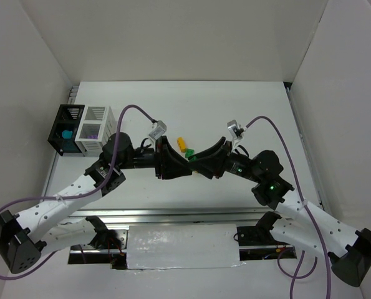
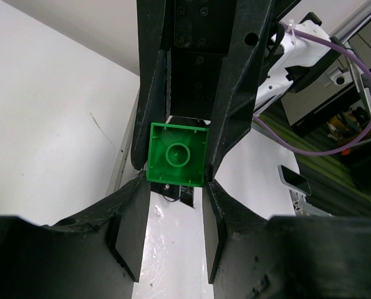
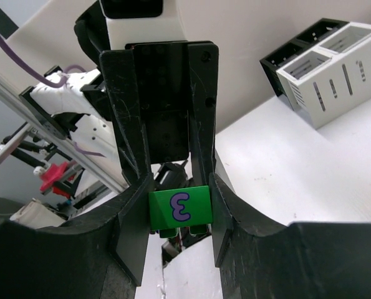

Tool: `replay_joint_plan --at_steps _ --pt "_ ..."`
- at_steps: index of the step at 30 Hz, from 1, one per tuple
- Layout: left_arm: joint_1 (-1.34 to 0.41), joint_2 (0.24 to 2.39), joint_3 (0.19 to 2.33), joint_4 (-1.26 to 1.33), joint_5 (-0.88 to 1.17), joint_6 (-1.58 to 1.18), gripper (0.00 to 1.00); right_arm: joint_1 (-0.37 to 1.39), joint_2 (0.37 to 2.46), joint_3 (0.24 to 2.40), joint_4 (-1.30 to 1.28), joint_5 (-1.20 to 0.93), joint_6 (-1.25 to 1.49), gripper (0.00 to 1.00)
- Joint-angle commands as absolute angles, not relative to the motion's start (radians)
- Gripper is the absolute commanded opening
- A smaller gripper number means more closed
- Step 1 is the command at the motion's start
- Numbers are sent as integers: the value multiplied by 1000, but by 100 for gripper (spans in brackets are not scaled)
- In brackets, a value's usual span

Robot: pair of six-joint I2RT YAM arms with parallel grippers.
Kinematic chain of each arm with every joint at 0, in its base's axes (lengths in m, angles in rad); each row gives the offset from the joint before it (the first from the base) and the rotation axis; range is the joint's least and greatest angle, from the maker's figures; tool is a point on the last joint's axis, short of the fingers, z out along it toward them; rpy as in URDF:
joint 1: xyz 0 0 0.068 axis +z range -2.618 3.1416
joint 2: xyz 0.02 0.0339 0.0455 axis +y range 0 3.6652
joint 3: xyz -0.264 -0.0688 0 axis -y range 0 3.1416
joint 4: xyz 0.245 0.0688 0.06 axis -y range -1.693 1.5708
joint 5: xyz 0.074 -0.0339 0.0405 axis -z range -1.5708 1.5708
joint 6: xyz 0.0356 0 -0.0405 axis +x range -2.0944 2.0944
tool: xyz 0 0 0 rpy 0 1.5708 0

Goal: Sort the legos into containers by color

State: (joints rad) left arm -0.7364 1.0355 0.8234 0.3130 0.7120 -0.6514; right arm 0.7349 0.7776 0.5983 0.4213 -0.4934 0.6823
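A green lego [image 3: 179, 212] with a purple mark hangs above the table between both arms. My right gripper [image 3: 180, 208] is shut on its sides. Its hollow underside [image 2: 178, 154] faces the left wrist camera, and my left gripper [image 2: 176, 182] pinches its near edge with just the fingertips. Seen from above, the left gripper [image 1: 183, 165] and the right gripper [image 1: 197, 164] meet tip to tip at mid-table. A yellow-orange lego [image 1: 182, 144] and a green lego [image 1: 189, 152] lie just behind them. The containers stand at the far left: a black bin [image 1: 55, 131] with a teal lego [image 1: 67, 133] and a white bin [image 1: 104, 128] with a purple lego [image 1: 93, 132].
White walls enclose the table on three sides. Purple cables arc over both arms. The two bins also show at the upper right of the right wrist view, the white bin [image 3: 335, 68] in front of the black bin [image 3: 297, 47].
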Motion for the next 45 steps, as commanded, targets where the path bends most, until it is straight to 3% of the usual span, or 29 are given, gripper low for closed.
replay_joint_plan --at_steps 1,9,10,16,17,19,21,23,24,28,29,30,34,36,39,42,45 --pt "-747 1045 822 408 641 -647 0 805 818 627 545 -549 707 29" --pt "-747 1023 810 397 600 -653 0 831 804 623 508 -463 683 36" --pt "-747 1022 811 399 598 -655 0 833 805 623 497 -442 684 42" --pt "-747 1029 796 426 604 -666 0 834 799 614 485 -384 686 43" --pt "-747 1031 795 428 606 -669 0 833 799 614 483 -379 687 66" --pt "-747 1031 793 433 604 -673 0 834 804 611 492 -390 686 67" --pt "-747 1031 793 436 607 -673 0 834 805 601 512 -391 689 62" --pt "-747 1028 792 436 607 -673 0 836 804 594 521 -385 684 38" --pt "-747 1025 790 433 609 -675 0 836 802 594 520 -373 684 0" --pt "-749 1023 792 425 611 -667 0 836 790 583 523 -356 684 1" --pt "-747 1022 788 426 614 -667 0 836 787 578 525 -351 684 8" --pt "-747 1019 788 425 614 -666 0 835 782 578 519 -342 683 25" --pt "-747 1015 787 423 615 -666 0 836 781 580 512 -333 675 33" --pt "-747 1012 787 423 612 -664 0 835 784 581 514 -336 675 28" --pt "-747 1014 787 422 611 -664 0 836 788 586 514 -342 673 5" --pt "-747 1020 801 408 629 -667 0 836 788 583 509 -334 664 0" --pt "-747 1026 810 396 662 -655 29 838 775 577 505 -307 650 0"
